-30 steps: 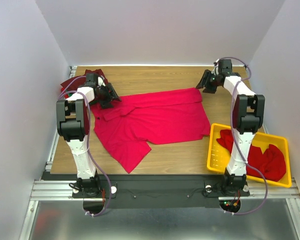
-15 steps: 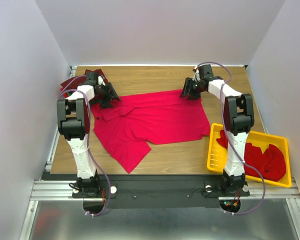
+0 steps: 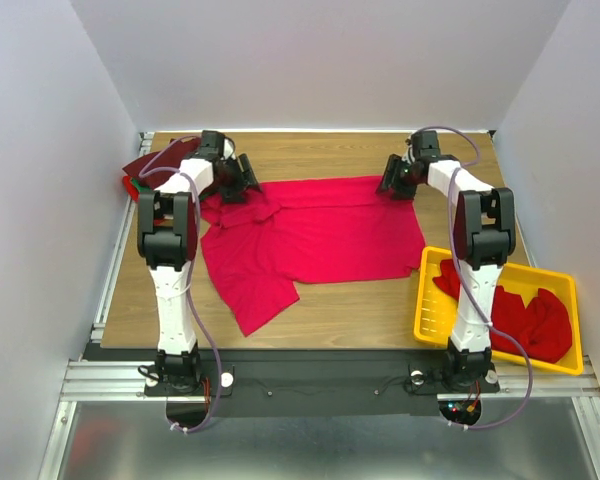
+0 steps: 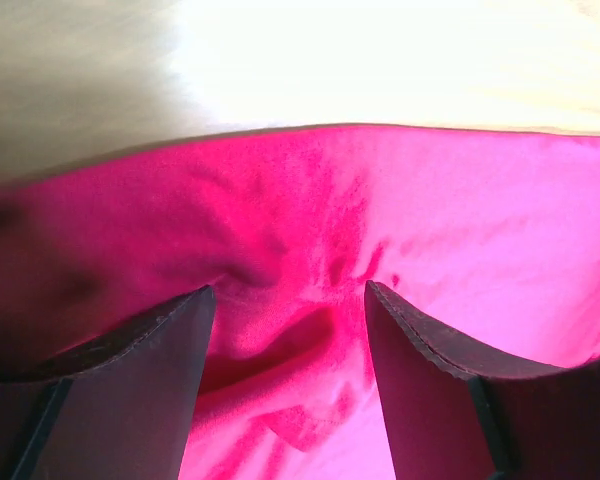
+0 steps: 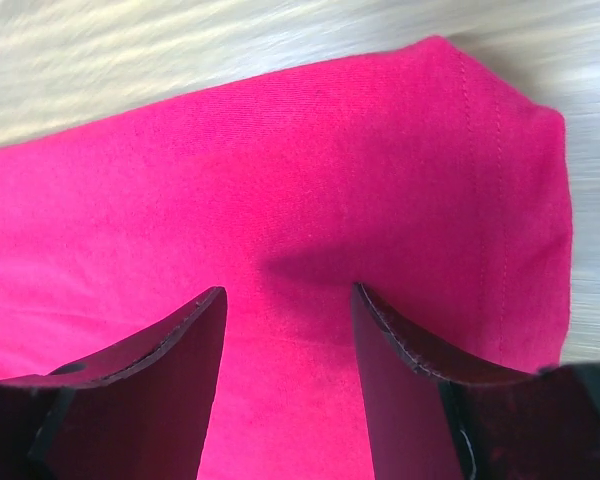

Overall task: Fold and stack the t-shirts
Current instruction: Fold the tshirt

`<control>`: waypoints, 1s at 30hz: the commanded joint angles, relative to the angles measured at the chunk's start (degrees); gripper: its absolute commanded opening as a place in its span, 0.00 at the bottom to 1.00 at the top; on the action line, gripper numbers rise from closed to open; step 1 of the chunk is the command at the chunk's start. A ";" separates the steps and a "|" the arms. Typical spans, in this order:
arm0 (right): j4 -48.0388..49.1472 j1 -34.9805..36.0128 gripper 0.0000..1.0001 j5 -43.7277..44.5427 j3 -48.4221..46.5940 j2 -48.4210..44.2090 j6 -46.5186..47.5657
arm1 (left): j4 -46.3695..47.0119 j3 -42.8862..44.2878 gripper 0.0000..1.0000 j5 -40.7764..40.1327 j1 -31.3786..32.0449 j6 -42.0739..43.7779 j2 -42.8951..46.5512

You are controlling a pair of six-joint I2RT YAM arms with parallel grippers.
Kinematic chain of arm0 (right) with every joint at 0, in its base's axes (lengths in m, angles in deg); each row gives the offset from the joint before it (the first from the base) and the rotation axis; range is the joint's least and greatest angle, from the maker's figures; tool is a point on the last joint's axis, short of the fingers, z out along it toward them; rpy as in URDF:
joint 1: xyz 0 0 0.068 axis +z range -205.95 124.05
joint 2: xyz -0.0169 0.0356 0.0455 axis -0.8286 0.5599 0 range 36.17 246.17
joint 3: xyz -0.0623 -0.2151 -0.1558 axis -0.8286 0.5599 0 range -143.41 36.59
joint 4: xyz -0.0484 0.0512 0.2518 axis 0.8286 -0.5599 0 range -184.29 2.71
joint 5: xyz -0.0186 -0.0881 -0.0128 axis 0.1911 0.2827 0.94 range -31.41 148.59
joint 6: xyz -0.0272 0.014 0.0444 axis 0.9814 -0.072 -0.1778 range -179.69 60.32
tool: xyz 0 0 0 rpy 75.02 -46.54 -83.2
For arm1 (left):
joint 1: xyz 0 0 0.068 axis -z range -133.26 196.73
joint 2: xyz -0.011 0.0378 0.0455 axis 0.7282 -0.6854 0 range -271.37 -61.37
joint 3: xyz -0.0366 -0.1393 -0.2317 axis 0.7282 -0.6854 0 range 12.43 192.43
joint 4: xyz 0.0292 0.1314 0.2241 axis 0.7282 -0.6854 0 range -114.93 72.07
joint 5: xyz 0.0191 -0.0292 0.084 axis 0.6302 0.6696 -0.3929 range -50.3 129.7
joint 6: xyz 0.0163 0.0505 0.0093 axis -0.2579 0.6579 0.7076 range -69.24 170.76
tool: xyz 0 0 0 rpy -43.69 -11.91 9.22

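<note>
Crimson soft-cloth t-shirt (image 3: 320, 235) lies spread across the wooden table (image 3: 320, 150), rumpled at its left side. At its far left corner the left gripper (image 4: 288, 295) stands with its fingers apart, a puckered ridge of the cloth lying between them. At the far right corner the right gripper (image 5: 290, 292) is likewise spread, flat cloth between its fingertips, near the stitched hem. Just right of the shirt, a yellow plastic slotted tray (image 3: 427, 300) holds bunched red shirts (image 3: 530, 320).
</note>
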 commanded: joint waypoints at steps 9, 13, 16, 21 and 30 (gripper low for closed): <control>-3.47 -4.36 0.60 6.49 -9.53 7.55 1.92 | -5.23 13.10 0.74 -2.09 3.71 -3.75 -9.60; -4.60 -6.11 0.60 6.49 -14.79 11.06 2.71 | -5.84 20.32 0.74 -1.30 3.97 -3.22 -13.81; -5.23 -6.47 0.62 3.42 -18.31 12.04 4.12 | -6.99 26.56 0.75 -2.17 4.24 -3.13 -15.58; -5.05 -6.47 0.68 -2.82 -19.29 7.39 5.27 | -1.90 26.84 0.75 -6.56 5.55 -1.55 -10.76; -4.87 -5.50 0.72 -3.18 -8.77 -6.58 4.65 | 0.05 13.85 0.75 -24.39 13.72 10.57 2.52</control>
